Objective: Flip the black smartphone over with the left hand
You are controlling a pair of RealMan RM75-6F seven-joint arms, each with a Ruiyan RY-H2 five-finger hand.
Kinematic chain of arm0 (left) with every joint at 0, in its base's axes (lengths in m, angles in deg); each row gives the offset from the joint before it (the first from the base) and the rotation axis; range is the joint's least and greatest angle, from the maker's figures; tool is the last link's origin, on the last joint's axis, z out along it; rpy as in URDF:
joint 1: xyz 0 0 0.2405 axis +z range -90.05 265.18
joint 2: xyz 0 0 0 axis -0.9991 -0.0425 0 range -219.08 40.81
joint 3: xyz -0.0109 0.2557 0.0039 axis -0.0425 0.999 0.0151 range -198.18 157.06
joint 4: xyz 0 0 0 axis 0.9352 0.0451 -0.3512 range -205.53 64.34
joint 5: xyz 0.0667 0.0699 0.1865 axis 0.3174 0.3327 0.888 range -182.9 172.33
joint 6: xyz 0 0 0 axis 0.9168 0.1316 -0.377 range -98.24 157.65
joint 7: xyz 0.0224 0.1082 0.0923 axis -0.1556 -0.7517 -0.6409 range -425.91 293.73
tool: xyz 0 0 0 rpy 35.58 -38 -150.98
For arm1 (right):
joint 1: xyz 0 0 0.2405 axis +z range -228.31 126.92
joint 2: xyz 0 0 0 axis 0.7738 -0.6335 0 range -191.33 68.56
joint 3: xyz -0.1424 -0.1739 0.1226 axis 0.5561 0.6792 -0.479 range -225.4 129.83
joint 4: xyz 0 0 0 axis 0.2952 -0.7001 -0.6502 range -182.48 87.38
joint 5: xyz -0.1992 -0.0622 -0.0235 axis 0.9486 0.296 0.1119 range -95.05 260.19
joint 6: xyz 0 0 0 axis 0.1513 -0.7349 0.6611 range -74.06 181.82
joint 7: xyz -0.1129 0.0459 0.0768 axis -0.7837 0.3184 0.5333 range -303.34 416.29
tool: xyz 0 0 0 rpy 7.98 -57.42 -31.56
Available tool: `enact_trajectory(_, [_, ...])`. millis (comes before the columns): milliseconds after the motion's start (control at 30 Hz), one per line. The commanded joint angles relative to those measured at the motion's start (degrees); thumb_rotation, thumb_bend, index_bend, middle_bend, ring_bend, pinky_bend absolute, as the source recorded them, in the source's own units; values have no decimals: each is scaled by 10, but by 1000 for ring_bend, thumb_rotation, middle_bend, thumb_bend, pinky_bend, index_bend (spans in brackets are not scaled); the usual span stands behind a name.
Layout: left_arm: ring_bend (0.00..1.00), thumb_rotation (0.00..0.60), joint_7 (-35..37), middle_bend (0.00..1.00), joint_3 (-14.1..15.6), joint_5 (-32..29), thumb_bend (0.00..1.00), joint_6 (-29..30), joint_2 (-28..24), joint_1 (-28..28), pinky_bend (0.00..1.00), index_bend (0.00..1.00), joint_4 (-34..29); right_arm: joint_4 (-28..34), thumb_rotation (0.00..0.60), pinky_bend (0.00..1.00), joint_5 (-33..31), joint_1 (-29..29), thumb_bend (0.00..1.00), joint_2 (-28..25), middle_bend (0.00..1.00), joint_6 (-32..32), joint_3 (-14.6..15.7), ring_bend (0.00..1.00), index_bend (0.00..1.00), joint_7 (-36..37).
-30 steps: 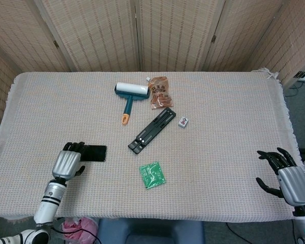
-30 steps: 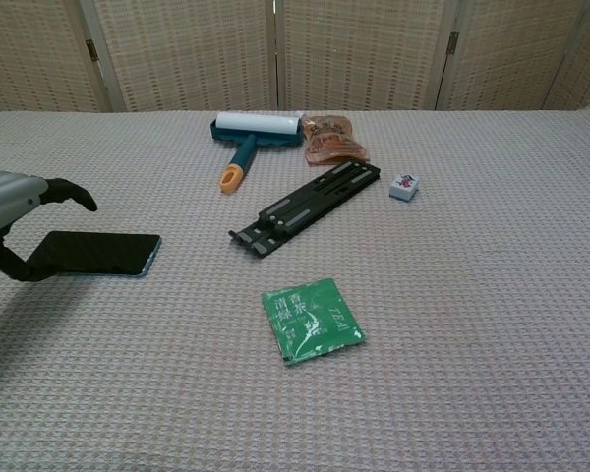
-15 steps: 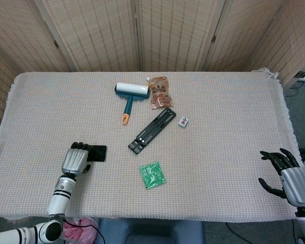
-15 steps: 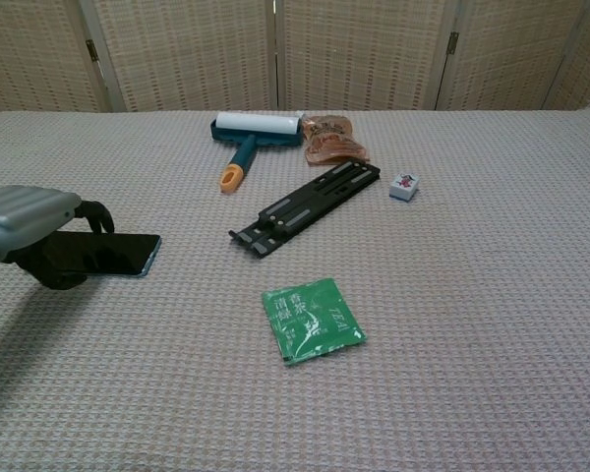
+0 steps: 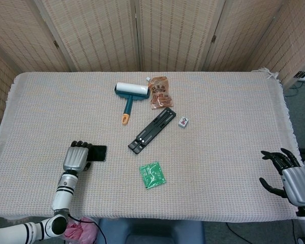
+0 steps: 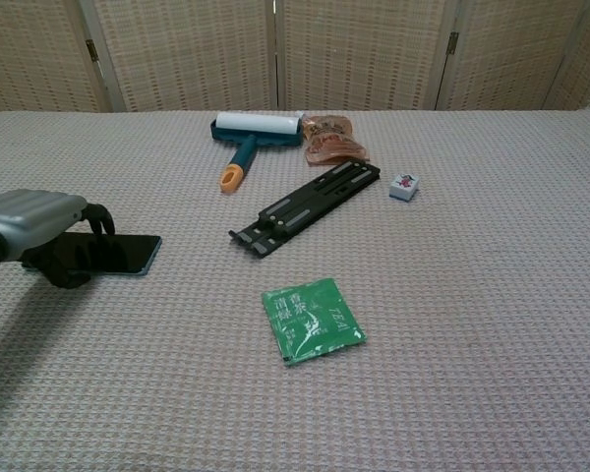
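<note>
Left hand is on the phone's near end; the phone runs out to my right from the fingers.

My left hand point(image 5: 77, 157) sits over the left end of the phone point(image 5: 97, 153), which lies flat on the counter point(image 5: 218, 152) near its front-left edge, long axis running left to right. In the chest view my fingers point(image 6: 96, 217) curl down over the phone's point(image 6: 113, 254) far edge with the thumb low on the near side, so I judge I'm gripping it, though I can't see whether the edge is lifted. The free end points toward the near end of the black folding stand, so the flip should roll about that long axis. My right hand point(image 5: 290, 175) hangs far off at the right edge, fingers spread, holding nothing.
</note>
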Motion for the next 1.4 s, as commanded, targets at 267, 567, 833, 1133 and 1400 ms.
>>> enact_trajectory(267, [201,600,0,320,1,-22,324,-5,7,-15,191,305,18,-5,600,136,-4,-1,191,1,335,2,0,238,199,5])
enact_trajectory(567, [328,600,56,520,-6,2,324,-6,22,-20,191,477,67,-5,600,136,-7,-3,190,1,335,2,0,238,199,6])
enact_trajectory(833, [386,600,91,600,-4,32,338,5,-10,-10,191,556,43,-4,600,136,-9,-3,187,0,335,3,-1,238,199,5])
enact_trajectory(1133, [388,600,105,605,-14,31,354,-10,-72,-14,191,563,-15,-1,600,136,-10,-3,184,-1,335,5,-2,238,199,4])
enact_trajectory(1400, [385,600,70,585,-36,-52,349,-56,-88,-53,191,507,13,-1,600,136,-14,-8,185,-2,335,2,-2,238,199,4])
